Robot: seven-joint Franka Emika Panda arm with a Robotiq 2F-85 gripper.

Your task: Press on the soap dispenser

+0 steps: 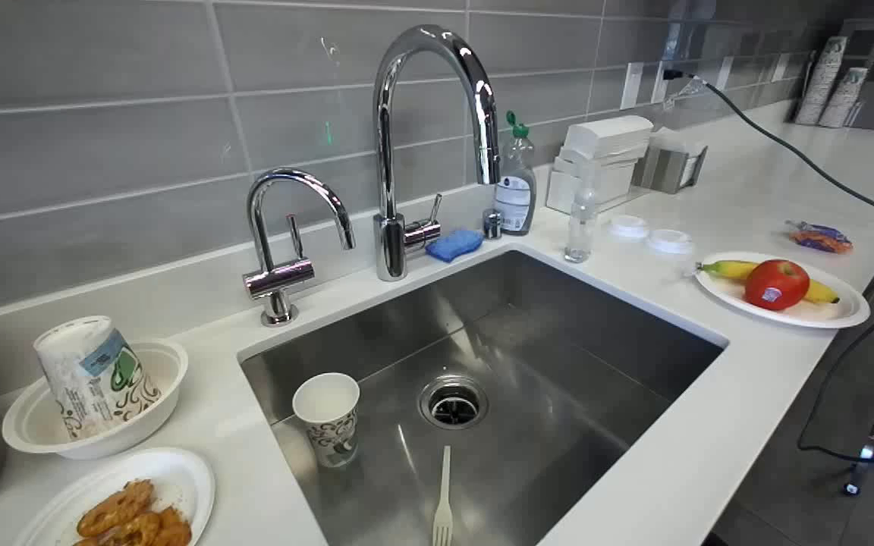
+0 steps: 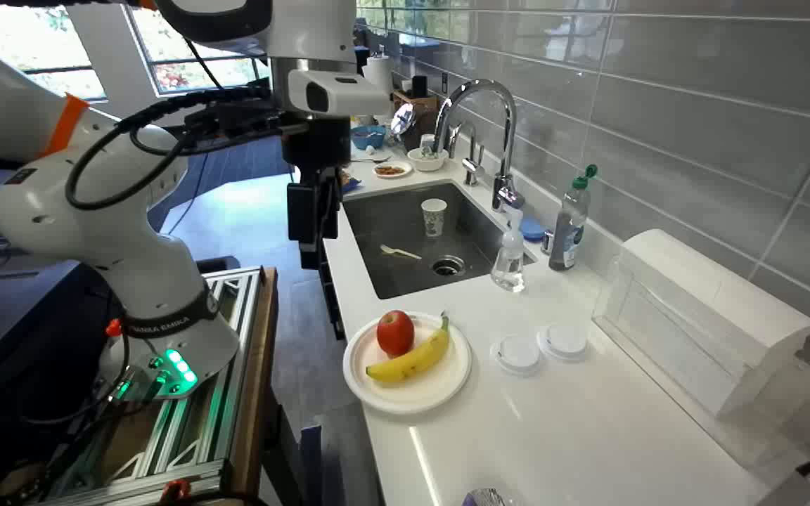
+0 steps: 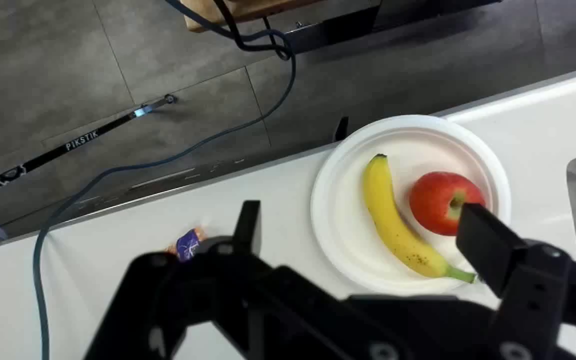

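Observation:
The soap dispenser (image 1: 580, 227) is a small clear pump bottle with a pale head. It stands upright on the white counter by the sink corner, and it also shows in an exterior view (image 2: 510, 256). It does not show in the wrist view. My gripper (image 2: 315, 242) points down, apart from the dispenser and well above the counter, near the counter's front edge. In the wrist view the gripper (image 3: 361, 207) has its fingers wide apart with nothing held. It is out of view in an exterior view that shows the sink close up.
A plate (image 3: 335, 250) with a banana (image 3: 393, 225) and an apple (image 3: 440, 200) lies below the gripper. The sink (image 1: 558, 379) holds a paper cup (image 1: 328, 425) and a fork (image 1: 444, 500). The tall faucet (image 1: 388, 152), green-capped bottle (image 1: 515, 186) and white lids (image 2: 517, 353) are near the dispenser.

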